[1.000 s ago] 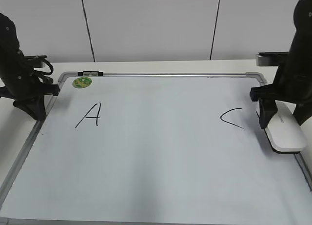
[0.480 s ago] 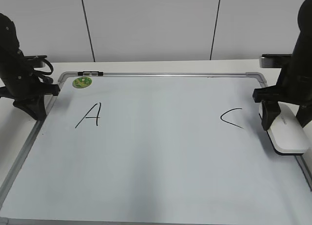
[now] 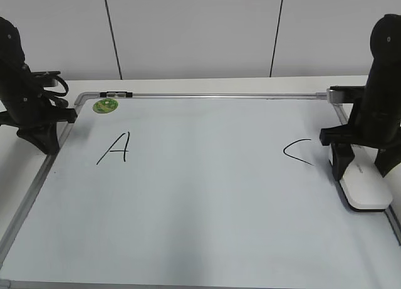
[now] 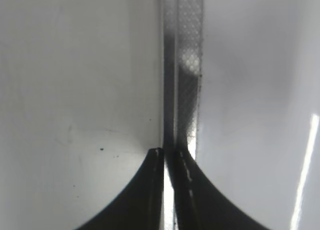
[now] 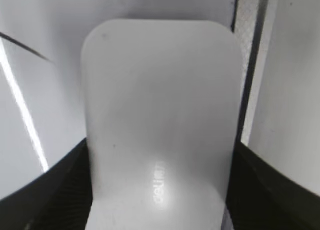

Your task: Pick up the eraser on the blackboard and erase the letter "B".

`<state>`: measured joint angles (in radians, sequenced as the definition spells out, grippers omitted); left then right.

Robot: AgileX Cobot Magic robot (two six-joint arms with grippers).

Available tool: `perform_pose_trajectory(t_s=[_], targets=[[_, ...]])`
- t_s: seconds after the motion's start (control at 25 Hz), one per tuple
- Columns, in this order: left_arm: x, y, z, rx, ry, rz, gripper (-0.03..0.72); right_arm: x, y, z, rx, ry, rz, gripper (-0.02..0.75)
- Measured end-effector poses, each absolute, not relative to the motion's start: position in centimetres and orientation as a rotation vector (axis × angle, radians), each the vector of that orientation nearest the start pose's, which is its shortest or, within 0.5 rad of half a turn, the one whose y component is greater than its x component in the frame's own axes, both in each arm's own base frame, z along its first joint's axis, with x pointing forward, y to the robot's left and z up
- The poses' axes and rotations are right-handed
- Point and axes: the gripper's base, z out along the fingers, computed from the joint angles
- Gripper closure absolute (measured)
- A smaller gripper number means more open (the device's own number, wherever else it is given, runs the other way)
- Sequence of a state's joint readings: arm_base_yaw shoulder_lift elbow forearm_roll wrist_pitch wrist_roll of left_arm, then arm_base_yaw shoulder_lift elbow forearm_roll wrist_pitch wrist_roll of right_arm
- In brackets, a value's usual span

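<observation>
The blackboard [image 3: 200,201] is a white board in a grey frame lying flat on the table. A black "A" [image 3: 114,148] is at its left and a black "C" [image 3: 299,152] at its right. No letter "B" shows between them. My right gripper [image 3: 360,165] is shut on the white eraser [image 3: 364,190] at the board's right edge, just right of the "C". In the right wrist view the fingers [image 5: 160,147] clamp both sides of the eraser [image 5: 160,100]. My left gripper [image 3: 41,138] is shut and empty over the board's left frame [image 4: 185,65].
A small round green magnet [image 3: 105,105] sits at the board's far left corner, next to a black clip on the frame. The grey frame rail [image 5: 250,65] runs right beside the eraser. A white wall stands behind the table.
My right gripper with the eraser has shifted slightly right, then back left and lower at the board's right edge. The left arm has not moved.
</observation>
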<state>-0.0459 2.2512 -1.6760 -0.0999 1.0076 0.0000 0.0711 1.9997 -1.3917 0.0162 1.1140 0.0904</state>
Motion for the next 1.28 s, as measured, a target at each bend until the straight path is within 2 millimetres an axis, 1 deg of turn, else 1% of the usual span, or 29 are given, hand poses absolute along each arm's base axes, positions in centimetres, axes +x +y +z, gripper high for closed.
perform_pose_trajectory(t_s=[0.08, 0.44, 0.6, 0.72, 0.92, 1.08, 1.2, 1.28], targets=[[44.6, -2.8, 13.0, -0.007, 3.065, -0.135, 0.647, 37.4, 2.8, 16.1, 0.044, 3.228, 0.012, 0.217], [44.6, -2.8, 13.0, -0.007, 3.065, -0.135, 0.647, 37.5, 2.7, 15.9, 0.031, 3.226, -0.011, 0.214], [44.6, -2.8, 13.0, -0.007, 3.065, -0.135, 0.647, 37.5, 2.7, 15.5, 0.043, 3.239, -0.013, 0.188], [44.6, -2.8, 13.0, -0.007, 3.065, -0.135, 0.647, 37.6, 2.6, 15.4, 0.047, 3.238, -0.030, 0.142], [44.6, -2.8, 13.0, -0.007, 3.065, -0.135, 0.647, 37.5, 2.6, 15.4, 0.055, 3.242, -0.037, 0.129], [44.6, -2.8, 13.0, -0.007, 3.065, -0.135, 0.647, 37.9, 2.6, 16.1, 0.056, 3.242, -0.036, 0.128], [44.6, -2.8, 13.0, -0.007, 3.065, -0.135, 0.647, 38.5, 2.6, 17.1, 0.056, 3.225, -0.034, 0.128], [44.6, -2.8, 13.0, -0.007, 3.065, -0.135, 0.647, 39.1, 2.7, 18.1, 0.059, 3.199, -0.030, 0.128]])
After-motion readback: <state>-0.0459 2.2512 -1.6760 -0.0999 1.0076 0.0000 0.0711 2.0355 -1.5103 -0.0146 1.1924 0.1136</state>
